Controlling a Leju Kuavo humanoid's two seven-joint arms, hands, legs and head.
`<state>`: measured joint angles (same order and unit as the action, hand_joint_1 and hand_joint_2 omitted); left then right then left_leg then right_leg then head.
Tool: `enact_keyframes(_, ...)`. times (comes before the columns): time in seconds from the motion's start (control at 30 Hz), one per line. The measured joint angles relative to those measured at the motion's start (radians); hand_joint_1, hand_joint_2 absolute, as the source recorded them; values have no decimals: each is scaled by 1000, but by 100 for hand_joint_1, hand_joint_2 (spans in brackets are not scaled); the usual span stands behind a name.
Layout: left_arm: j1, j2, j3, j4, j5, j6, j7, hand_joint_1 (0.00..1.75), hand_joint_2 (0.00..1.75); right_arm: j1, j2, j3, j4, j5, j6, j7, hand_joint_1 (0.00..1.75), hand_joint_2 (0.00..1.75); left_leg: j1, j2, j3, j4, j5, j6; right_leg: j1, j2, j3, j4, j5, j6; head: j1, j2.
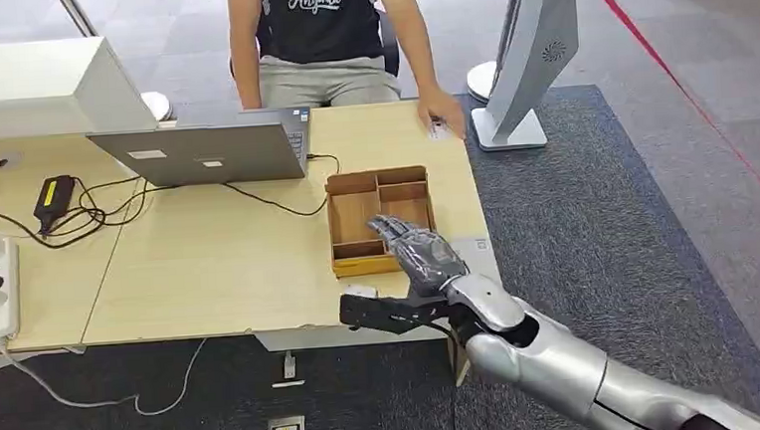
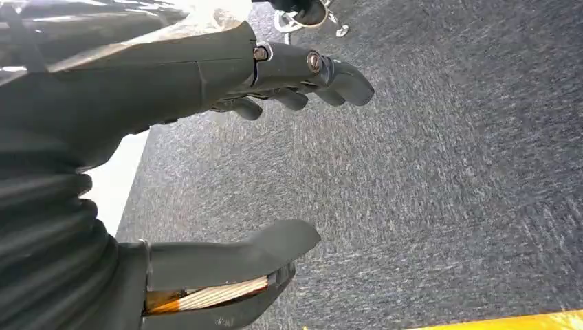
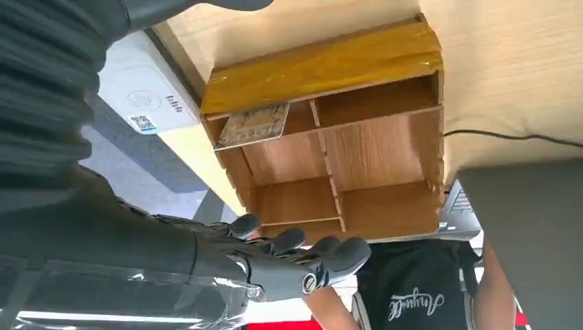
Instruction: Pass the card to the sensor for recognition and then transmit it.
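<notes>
Reaching is the step in hand, judging by the layout: the right hand [image 1: 413, 253] hovers low and right of center in the head view, over the near edge of the wooden tray [image 1: 353, 264], with fingers spread and nothing in them. In the right wrist view the same hand's fingers [image 3: 302, 256] stretch out toward the tray's compartments, released and bare.

The card [image 3: 254, 125] leans in 1 compartment of the tray, its edge over the divider wall, upper middle of the right wrist view, next to the tray's thick wall. Just beyond that wall, at upper left of that frame, sits the white sensor [image 3: 148, 93] on the table [image 1: 210, 265] edge.

The left hand [image 2: 275, 89] hangs over grey carpet, fingers loosely curved and apart, thumb clear of them, holding nothing.

A person [image 1: 320, 39] sits at the top of the head view behind a laptop [image 1: 208, 151], 1 hand [image 1: 441, 111] resting on the table near a white stand.

Next, the hand likely has to lower its fingers into the card's compartment and pinch the propped-up card by its raised edge; the compartment walls leave little room, so a slip is possible.
</notes>
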<state>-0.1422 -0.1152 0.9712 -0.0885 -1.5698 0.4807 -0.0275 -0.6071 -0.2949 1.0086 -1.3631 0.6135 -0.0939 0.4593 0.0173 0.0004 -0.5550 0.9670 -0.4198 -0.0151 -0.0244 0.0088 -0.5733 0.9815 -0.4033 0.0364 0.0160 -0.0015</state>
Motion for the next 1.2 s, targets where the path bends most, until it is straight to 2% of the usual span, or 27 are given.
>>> enact_keyframes(0.1,0,0,0,0,0,-2,0,0,175,-4,11,11,23,28,-25,10,0,175,0,0,0,0,0,0,0,0,0,0,0,0,0,0)
enact_keyframes(0.3,0,1,0,0,0,-2,3,0,175,-12,22,27,57,37,-30,17,0,175,0,0,0,0,0,0,0,0,0,0,0,0,0,0)
enact_keyframes(0.43,1,2,0,0,0,-2,8,0,175,-16,27,27,80,80,-53,56,0,175,0,0,0,0,0,0,0,0,0,0,0,0,0,0)
enact_keyframes(0.57,1,3,-1,0,0,-6,10,0,175,-27,34,25,119,102,-70,66,0,175,0,0,0,0,0,0,0,0,0,0,0,0,0,0)
enact_keyframes(0.77,2,3,-3,0,0,-13,14,0,175,-59,55,22,189,165,-119,82,0,175,0,0,0,0,0,0,0,0,0,0,0,0,0,0)
enact_keyframes(0.97,3,3,-4,0,0,-14,15,0,175,-85,72,15,257,189,-133,88,0,175,0,0,0,0,0,0,0,0,0,0,0,0,0,0)
enact_keyframes(1.2,3,3,-4,0,0,-14,15,0,175,-86,72,15,260,190,-135,88,0,175,0,0,0,0,0,0,0,0,0,0,0,0,0,0)
